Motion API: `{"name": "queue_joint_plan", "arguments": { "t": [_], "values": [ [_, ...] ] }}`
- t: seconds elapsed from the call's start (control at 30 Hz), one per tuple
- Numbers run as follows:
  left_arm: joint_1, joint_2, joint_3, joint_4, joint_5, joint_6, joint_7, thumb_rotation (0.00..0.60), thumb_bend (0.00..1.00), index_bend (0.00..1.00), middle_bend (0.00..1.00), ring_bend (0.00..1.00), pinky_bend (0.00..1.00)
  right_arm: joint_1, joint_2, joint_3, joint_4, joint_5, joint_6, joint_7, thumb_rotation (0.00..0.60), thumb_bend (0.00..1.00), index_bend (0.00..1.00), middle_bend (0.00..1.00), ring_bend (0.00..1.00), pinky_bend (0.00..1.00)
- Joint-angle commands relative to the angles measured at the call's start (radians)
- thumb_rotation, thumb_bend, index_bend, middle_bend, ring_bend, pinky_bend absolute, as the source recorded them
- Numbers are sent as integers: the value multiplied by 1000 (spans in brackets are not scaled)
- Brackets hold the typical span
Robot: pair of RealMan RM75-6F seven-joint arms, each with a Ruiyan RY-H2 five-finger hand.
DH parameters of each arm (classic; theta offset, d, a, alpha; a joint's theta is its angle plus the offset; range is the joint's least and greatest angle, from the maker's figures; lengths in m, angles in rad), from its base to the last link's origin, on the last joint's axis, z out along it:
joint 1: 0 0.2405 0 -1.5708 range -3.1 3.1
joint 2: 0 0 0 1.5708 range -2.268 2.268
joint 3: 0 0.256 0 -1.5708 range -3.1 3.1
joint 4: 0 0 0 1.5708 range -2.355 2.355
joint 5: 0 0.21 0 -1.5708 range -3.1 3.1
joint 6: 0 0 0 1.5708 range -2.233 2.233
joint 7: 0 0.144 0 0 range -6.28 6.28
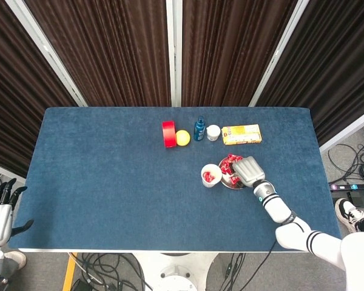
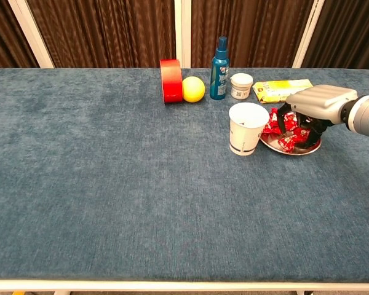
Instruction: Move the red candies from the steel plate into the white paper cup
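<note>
The steel plate (image 2: 312, 147) lies right of the table's middle with a heap of red candies (image 2: 275, 125) on it. Just to its left stands the white paper cup (image 2: 246, 128), and the head view shows red candies (image 1: 209, 176) inside the cup (image 1: 210, 176). My right hand (image 2: 312, 103) hovers low over the plate, palm down, its fingers (image 2: 290, 121) curled into the heap. Whether they pinch a candy is hidden. In the head view the right hand (image 1: 247, 170) covers the right half of the plate (image 1: 225, 182). My left hand (image 1: 0, 213) hangs off the table's front left corner, fingers apart, holding nothing.
Along the back stand a red cylinder (image 2: 170, 80), a yellow ball (image 2: 193, 89), a blue spray bottle (image 2: 219, 60), a small white jar (image 2: 241, 85) and a yellow packet (image 2: 281, 90). The packet lies just behind the plate. Blue cloth covers the table.
</note>
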Motion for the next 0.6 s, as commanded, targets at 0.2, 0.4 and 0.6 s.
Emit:
{"name": "queue_joint_plan", "arguments": {
  "t": [0.2,0.4,0.6],
  "values": [
    [1,-4,0,9,1,-1,-7,600,0,259,153,92,127,-5,-13,5,15,9,-6,-6,600,221,570,979,955,1000],
    [3,-4,0,11,-1,-1,-11,600,0,259,153,92,127,-8,-9,22,7,2,17,3,600,301,662,979,955,1000],
    [2,-2,-2,10,2,2,-11,600,0,259,153,92,127,-14,91,78,-142,-36,120,30,600,302,674,979,955,1000]
  ]
}}
